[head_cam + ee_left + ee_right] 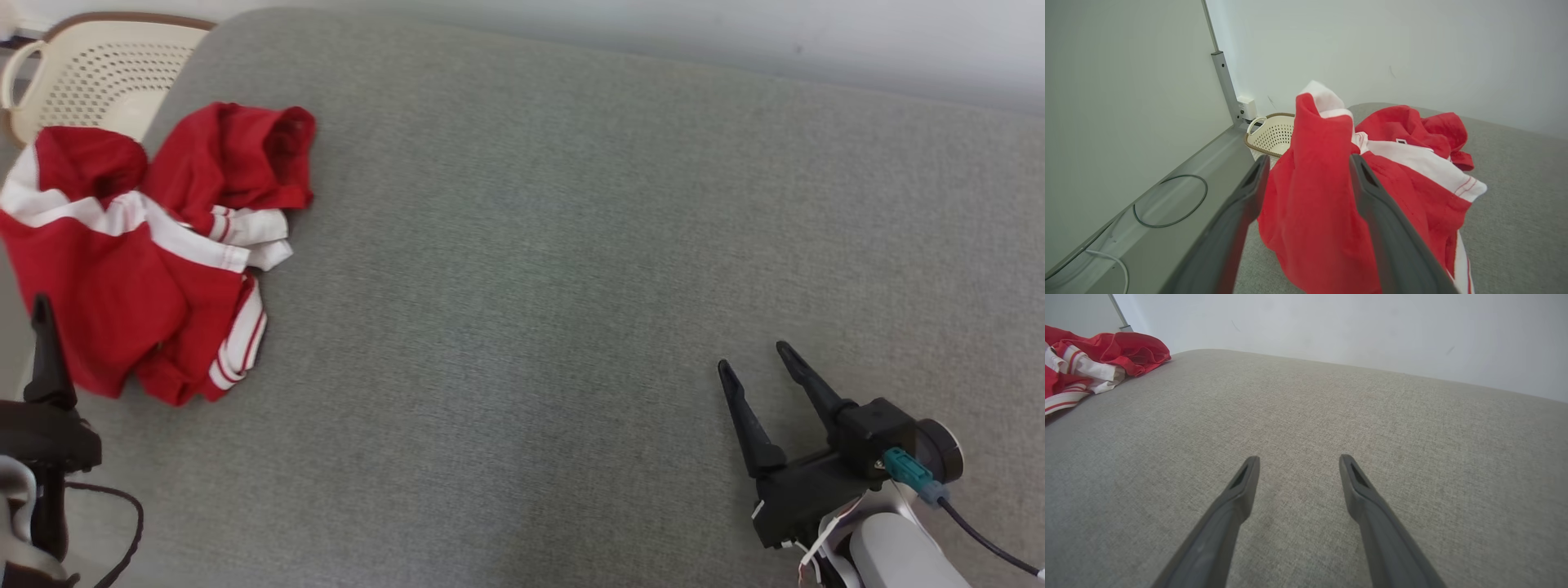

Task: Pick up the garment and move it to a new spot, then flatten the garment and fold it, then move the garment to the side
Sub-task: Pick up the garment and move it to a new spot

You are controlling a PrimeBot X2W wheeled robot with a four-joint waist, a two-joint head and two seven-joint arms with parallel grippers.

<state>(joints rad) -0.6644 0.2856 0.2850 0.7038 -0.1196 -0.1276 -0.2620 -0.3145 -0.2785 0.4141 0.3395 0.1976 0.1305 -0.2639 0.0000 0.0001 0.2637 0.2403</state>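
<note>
A crumpled red garment (122, 269) with white bands lies at the left end of the grey padded surface (571, 245). One dark finger (45, 351) of my left gripper stands at the garment's near left edge. In the left wrist view the left gripper (1308, 161) is open, and a raised red fold of the garment (1314, 212) shows between its fingers; I cannot tell whether they touch it. My right gripper (753, 356) is open and empty over bare fabric at the lower right, far from the garment. The right wrist view shows the right gripper (1299, 458) and the garment (1094, 363) at far left.
A cream perforated basket (98, 73) sits beyond the surface's far left corner, also in the left wrist view as the basket (1271, 136). A pale wall runs along the back. A grey ledge with a looped cable (1167, 204) lies left of the surface.
</note>
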